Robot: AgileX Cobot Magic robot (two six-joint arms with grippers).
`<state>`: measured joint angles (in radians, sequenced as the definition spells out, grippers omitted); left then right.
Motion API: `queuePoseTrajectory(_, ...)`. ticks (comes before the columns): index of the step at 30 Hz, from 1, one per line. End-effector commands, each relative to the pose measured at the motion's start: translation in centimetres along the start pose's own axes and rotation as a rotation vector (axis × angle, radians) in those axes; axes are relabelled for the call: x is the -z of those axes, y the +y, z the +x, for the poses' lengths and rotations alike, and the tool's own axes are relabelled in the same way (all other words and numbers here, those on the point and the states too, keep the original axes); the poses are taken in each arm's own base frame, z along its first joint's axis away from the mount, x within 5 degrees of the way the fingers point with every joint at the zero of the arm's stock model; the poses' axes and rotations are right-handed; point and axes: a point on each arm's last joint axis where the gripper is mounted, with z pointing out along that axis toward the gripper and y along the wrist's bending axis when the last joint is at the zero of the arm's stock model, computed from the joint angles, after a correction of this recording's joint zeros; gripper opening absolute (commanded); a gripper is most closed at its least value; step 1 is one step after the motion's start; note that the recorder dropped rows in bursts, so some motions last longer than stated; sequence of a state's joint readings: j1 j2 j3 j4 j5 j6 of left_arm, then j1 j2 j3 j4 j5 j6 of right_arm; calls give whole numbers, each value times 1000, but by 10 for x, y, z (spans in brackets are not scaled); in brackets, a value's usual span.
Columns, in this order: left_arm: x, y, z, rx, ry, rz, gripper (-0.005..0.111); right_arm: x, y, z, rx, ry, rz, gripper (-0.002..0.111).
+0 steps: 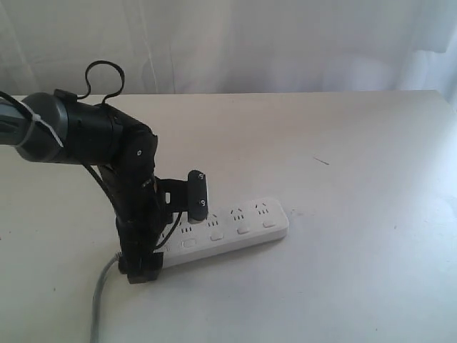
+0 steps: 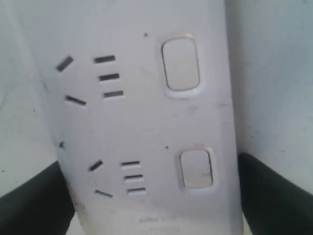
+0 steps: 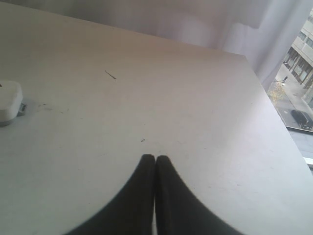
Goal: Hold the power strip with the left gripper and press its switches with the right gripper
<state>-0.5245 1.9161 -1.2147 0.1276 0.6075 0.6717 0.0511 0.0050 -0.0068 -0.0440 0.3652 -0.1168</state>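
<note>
The left arm (image 1: 107, 136) hides one end of the power strip (image 1: 243, 225), so only four switches (image 1: 243, 230) show; the cord (image 1: 100, 293) runs off the lower edge. The left wrist view is blurred, cuts the strip at both ends and crops the fingers (image 2: 34, 205) of the left tool (image 2: 151, 200); whether they touch it is unclear. The right wrist view catches only the strip's rounded tip (image 3: 10, 100).

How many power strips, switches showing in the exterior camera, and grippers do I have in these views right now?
power strip: 1
switches showing in the exterior view: 4
grippers, the left gripper and the right gripper: 2
Total: 7
</note>
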Motion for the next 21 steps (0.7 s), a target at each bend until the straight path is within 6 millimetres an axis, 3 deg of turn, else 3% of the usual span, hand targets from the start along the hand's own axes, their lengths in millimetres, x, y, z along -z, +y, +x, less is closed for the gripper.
queuePoseTrajectory(1,-5,-10,8,12,86,81,86,0,0,1,2,-4,9,0)
queuePoseTrajectory(7,8,-1,10,124,27,7,86,0,0,1,2,-4,9,0)
queuePoseTrajectory(13,8,10,24,297,25,14,86,0,0,1,2,-4,9,0)
queuePoseTrajectory(21,7,13,23,339,-21,13,86,0,0,1,2,-4,9,0)
